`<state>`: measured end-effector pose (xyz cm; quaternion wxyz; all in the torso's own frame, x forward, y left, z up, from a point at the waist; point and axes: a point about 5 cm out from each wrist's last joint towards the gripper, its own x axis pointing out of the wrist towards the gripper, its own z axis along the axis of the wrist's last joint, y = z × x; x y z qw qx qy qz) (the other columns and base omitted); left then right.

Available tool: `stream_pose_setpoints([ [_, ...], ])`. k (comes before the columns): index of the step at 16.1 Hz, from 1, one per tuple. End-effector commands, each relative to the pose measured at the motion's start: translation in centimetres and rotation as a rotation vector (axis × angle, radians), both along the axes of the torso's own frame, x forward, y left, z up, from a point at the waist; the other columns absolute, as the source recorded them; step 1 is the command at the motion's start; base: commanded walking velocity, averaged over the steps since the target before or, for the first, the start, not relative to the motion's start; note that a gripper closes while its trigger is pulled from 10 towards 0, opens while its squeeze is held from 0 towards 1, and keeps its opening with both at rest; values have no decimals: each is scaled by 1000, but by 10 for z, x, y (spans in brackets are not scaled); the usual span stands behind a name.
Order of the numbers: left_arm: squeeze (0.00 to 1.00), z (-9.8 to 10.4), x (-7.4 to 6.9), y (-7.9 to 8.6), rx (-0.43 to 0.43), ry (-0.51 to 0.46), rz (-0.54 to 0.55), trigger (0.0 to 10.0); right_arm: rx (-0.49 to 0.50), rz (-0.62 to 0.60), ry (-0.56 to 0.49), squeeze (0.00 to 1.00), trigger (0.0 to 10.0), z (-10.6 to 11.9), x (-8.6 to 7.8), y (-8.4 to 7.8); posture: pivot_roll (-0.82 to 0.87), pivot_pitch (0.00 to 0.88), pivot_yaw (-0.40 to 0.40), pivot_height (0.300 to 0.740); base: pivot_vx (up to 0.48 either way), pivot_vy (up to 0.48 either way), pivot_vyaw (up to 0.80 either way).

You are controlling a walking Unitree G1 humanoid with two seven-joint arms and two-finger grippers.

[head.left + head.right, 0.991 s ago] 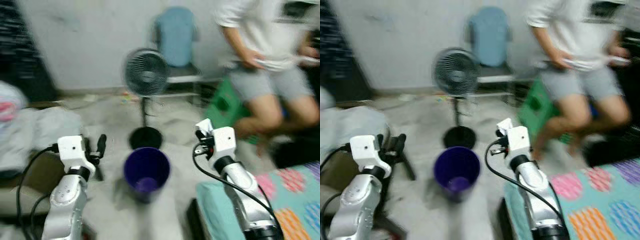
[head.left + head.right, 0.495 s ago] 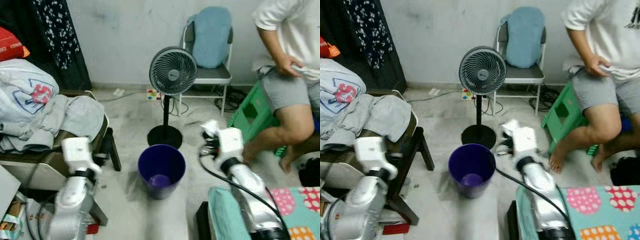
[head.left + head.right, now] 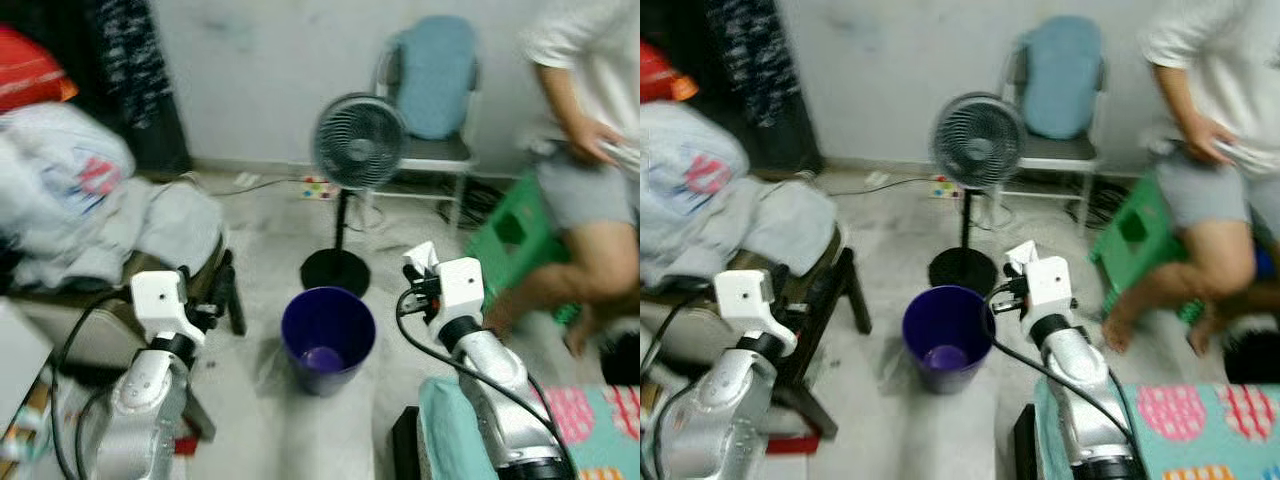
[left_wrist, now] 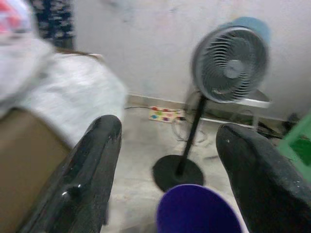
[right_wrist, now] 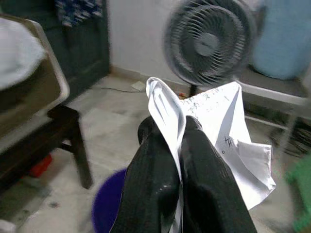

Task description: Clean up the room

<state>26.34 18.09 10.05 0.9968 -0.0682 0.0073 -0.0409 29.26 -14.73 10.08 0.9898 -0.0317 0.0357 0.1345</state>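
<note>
A purple bin (image 3: 328, 339) stands on the floor between my two arms, with something pale at its bottom. My right gripper (image 5: 167, 133) is shut on a crumpled white paper (image 5: 214, 126) with writing on it, held a little right of the bin and above floor level; the paper (image 3: 417, 257) pokes out past the right wrist. My left gripper (image 4: 167, 145) is open with nothing between its fingers (image 4: 87, 170), raised to the left of the bin and beside a chair heaped with clothes (image 3: 90, 200).
A standing fan (image 3: 358, 145) is just behind the bin. A folding chair with a blue cushion (image 3: 432, 75) is at the wall. A person (image 3: 590, 150) sits at the right by a green stool (image 3: 510, 235). A patterned mattress (image 3: 1200, 420) lies at the lower right.
The camera has shifted a little and the picture is blurrier. My arms hold about the same pose, the paper still in the right gripper.
</note>
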Motion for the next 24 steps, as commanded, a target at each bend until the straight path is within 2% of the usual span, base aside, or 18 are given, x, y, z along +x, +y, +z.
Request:
stream_pose_setpoints([
  [1,0,1,-1,0,-1,2,-5,10000,-1,-9,-9,0,10000,4,1,-3,-109,8,-42,740,0,0,0],
  [15,0,1,1,0,-13,10,-26,10000,-2,-11,-14,0,10000,5,3,-2,-112,14,-35,740,0,0,0],
  [24,0,1,1,0,-13,10,-31,10000,6,-13,-11,0,10000,4,3,-2,-109,7,-36,740,280,0,0],
])
